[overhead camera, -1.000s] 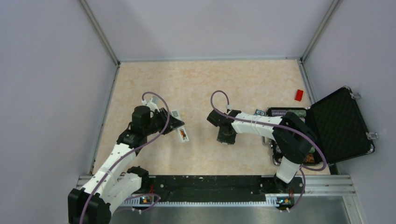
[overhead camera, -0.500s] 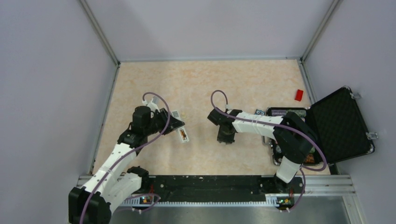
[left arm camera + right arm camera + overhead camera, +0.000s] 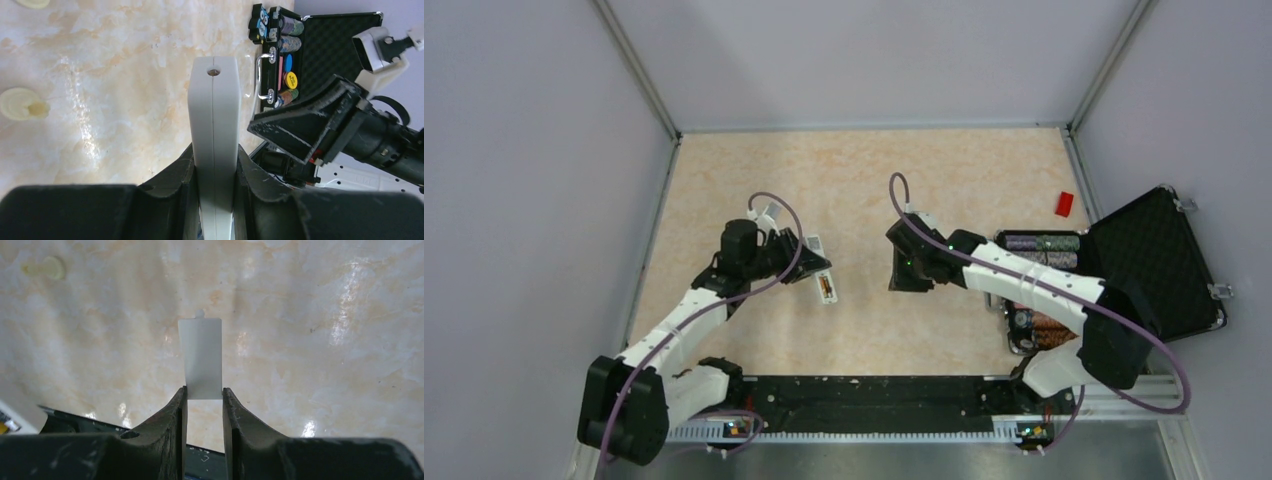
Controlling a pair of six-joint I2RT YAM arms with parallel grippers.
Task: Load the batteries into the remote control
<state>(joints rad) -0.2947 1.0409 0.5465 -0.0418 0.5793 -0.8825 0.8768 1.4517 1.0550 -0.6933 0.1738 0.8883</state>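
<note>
Beige marbled tabletop [image 3: 864, 180] lies beneath both arms, where the left gripper [image 3: 214, 155] pinches the white remote control [image 3: 214, 115] left of centre, a copper-orange battery [image 3: 825, 290] in its back, and the right gripper [image 3: 202, 395] clamps a small white plastic cover [image 3: 201, 357].

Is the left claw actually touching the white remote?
Touching. The left wrist view shows the remote clamped between both fingers of the left gripper, with no gap on either side.
</note>
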